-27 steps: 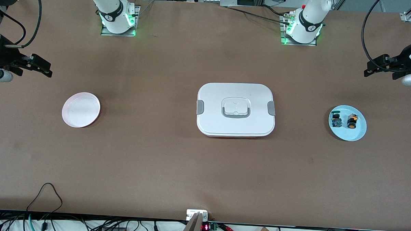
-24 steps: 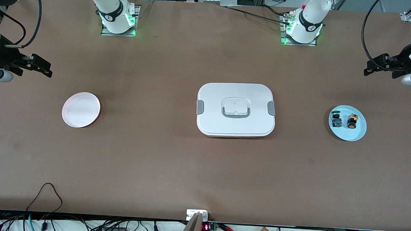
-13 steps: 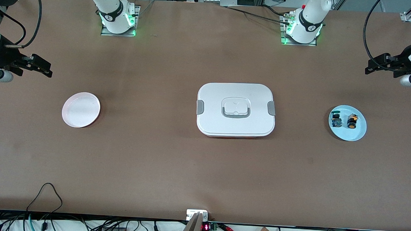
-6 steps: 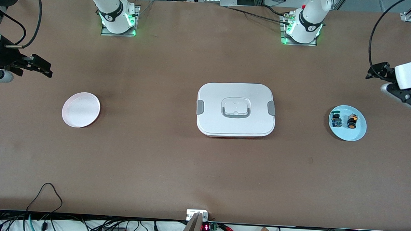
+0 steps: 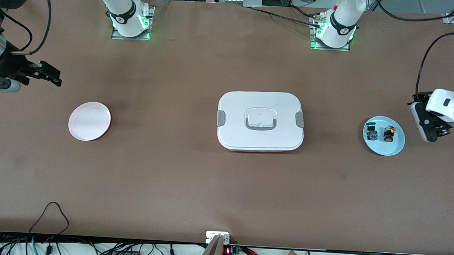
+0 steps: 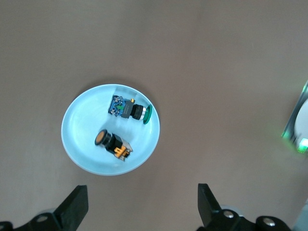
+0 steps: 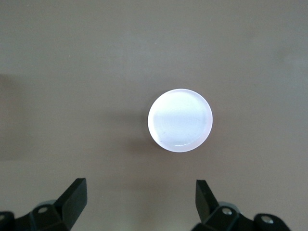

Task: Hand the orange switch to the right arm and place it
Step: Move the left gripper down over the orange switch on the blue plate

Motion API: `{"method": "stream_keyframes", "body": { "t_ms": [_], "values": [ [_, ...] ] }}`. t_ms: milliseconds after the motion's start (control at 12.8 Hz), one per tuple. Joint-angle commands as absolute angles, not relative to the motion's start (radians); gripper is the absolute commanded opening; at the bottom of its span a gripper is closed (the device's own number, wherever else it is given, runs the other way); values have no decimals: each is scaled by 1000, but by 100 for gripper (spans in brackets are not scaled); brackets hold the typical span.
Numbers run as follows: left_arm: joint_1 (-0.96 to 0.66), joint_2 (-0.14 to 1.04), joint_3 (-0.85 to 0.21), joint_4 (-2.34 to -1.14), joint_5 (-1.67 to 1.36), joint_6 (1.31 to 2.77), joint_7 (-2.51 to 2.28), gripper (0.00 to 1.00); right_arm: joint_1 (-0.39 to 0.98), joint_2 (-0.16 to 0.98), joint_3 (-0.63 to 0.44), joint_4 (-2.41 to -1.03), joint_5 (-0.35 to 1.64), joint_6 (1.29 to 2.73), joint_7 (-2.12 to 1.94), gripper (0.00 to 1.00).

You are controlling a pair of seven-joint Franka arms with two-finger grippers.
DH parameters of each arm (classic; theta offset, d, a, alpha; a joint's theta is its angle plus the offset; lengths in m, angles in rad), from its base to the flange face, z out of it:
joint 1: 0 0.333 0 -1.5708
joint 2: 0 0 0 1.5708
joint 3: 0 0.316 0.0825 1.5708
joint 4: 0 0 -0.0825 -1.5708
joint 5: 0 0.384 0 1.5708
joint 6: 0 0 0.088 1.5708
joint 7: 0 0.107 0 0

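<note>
Clearly we are at the approach step: nothing is grasped yet. Our left tool (image 5: 428, 125), at the right edge of the front frame, hangs with fingers spread wide beside the pale blue round plate (image 5: 396, 146). On that plate lies the small black orange-capped switch (image 5: 388, 134), beside a green-capped button part with a blue board (image 5: 371, 132). Our right tool (image 5: 44, 72), at the upper left, waits released above the white round plate (image 5: 89, 121). Next, we judge, the left tool must centre over the orange switch and descend without nudging its neighbour.
</note>
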State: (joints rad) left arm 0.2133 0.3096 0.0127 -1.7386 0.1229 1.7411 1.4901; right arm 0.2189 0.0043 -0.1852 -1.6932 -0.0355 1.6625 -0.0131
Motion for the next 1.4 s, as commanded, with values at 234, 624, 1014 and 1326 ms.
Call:
{"method": "stream_keyframes", "body": {
  "t_ms": [234,624,1014,1326],
  "values": [
    [270,316,8,-1891,106,2014,1934,100,241,11,-189,-1660,-78,1638,-12,100],
    [337,382,8,-1931,12,2160,2243,100,226,11,-198,-1648,-77,1638,-12,100],
    [353,394,6,-2034,8,2362,2260,100,227,12,-198,-1647,-68,1638,-8,100],
    [376,394,-12,-2106,8,2485,2287,100,224,17,-198,-1646,-67,1638,-8,100]
  ]
}}
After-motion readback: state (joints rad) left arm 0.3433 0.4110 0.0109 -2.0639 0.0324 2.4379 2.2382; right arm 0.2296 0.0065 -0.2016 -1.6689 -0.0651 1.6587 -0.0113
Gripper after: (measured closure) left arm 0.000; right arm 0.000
